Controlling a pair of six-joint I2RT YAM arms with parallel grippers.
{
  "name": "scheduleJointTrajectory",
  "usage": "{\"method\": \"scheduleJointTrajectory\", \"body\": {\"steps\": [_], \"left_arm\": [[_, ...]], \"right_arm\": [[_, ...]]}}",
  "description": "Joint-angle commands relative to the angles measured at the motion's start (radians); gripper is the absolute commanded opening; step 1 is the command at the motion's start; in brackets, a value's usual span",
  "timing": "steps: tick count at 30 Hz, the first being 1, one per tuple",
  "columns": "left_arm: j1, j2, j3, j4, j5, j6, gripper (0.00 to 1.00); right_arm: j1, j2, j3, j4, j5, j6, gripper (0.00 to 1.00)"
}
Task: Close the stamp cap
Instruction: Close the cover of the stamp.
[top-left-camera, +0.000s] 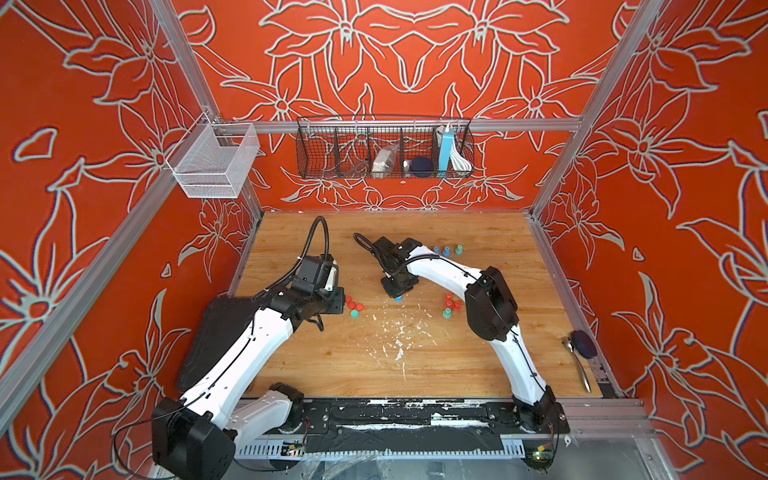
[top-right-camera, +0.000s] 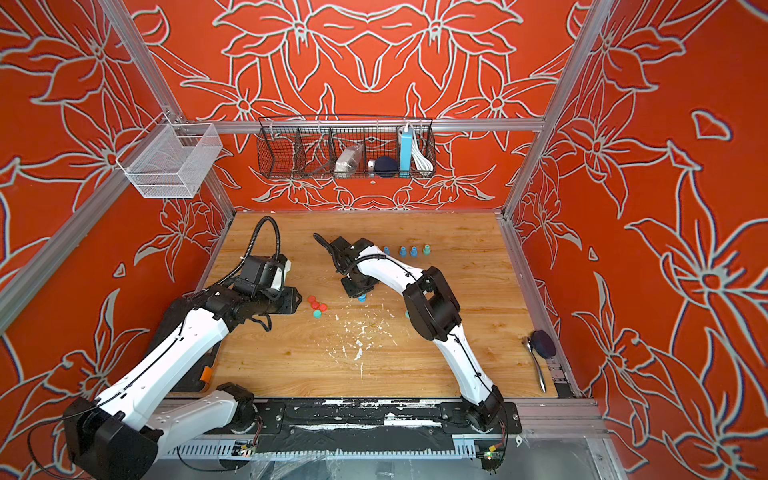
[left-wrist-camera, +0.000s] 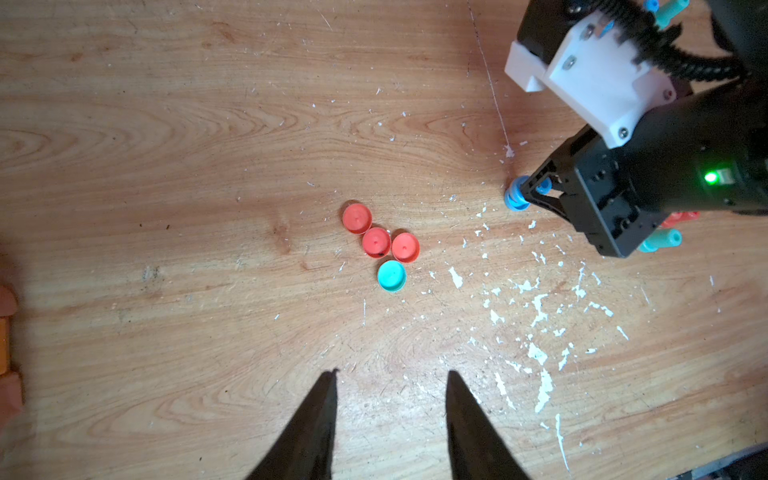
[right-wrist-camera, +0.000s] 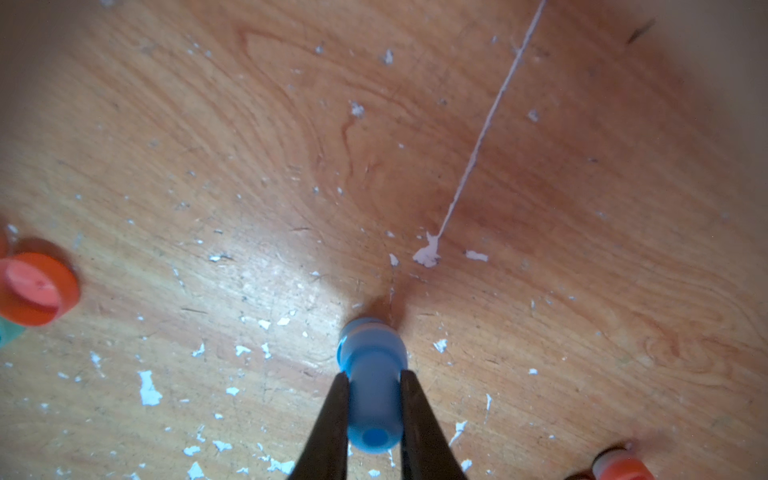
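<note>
Close up, we see the right tool (right-wrist-camera: 374, 373) clamping the stamp (right-wrist-camera: 371, 351). The left tool (left-wrist-camera: 391, 372) gapes empty; the basket (top-left-camera: 316, 162) holds a cable (top-left-camera: 459, 160).

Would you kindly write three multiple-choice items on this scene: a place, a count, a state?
1. The loose caps lie on the table: A at its far edge; B ahead of the left end effector; C at its near edge.
2. Number of red caps: A one; B five; C three.
3. The right end effector: A grips a blue stamp; B is open; C grips a red cap.
Key: B, mid-table before its open tips; C, three red beside one teal cap; A, it pinches the stamp's stem.
</note>
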Motion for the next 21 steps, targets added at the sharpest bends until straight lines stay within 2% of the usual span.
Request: {"method": "scheduleJointTrajectory", "body": {"steps": [1,21], "left_arm": [[0.007,-0.009,-0.005,-0.007,-0.006,0.016,0.43],[0.007,-0.010,-0.006,-0.006,-0.006,0.015,0.43]], "right_arm": [[0.009,-0.022,-0.036,-0.006,-0.010,0.026,0.10],[0.021,-0.073,-0.144,0.048,-0.012,0.057,0.09]]}}
